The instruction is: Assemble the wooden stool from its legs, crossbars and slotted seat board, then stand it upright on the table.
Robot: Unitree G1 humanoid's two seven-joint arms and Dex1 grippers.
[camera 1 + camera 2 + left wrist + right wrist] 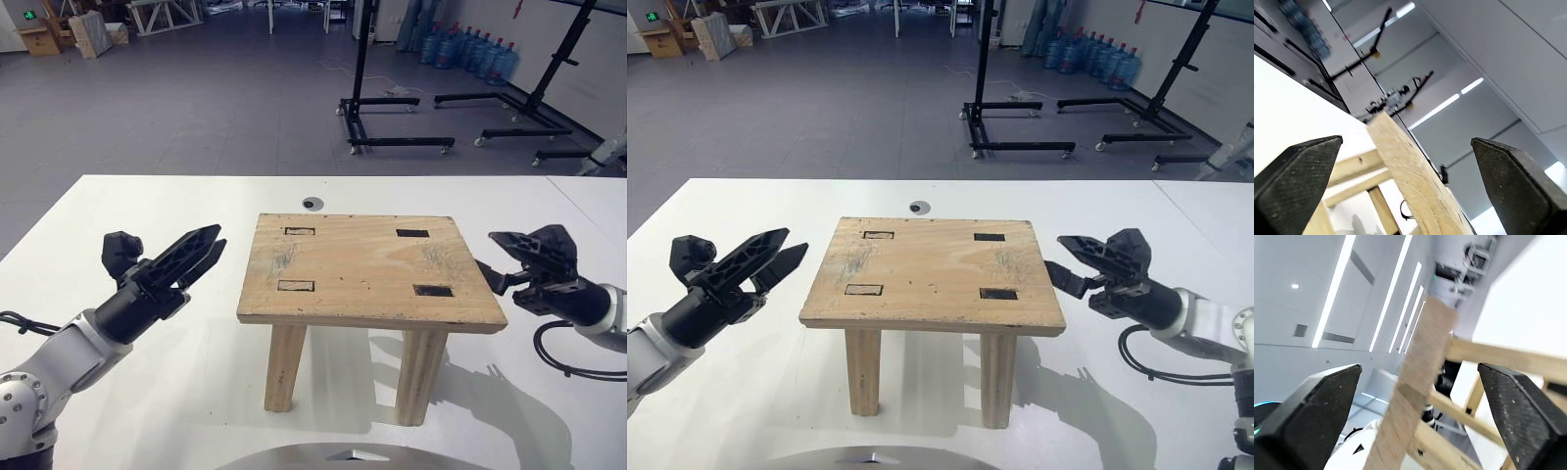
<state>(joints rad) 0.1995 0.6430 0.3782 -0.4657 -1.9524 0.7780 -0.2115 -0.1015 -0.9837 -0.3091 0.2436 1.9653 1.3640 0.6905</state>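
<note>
The wooden stool stands upright in the middle of the white table (137, 211), its slotted seat board (362, 269) on top. Two front legs (284, 367) show beneath it. My left gripper (219, 238) is open, just off the seat's left edge at about seat height and touching nothing. My right gripper (490, 257) is open too, close beside the seat's right edge. In the left wrist view the seat edge (1415, 181) runs between the two black fingers (1298, 176), with crossbars (1359, 164) under it. The right wrist view shows the seat edge (1422, 352) and a crossbar (1498, 357).
A small round hole (313, 204) sits in the table behind the stool. Bare white surface lies on both sides of the stool. Beyond the table's far edge are black wheeled stands (392, 108) and blue water bottles (470, 49) on the grey floor.
</note>
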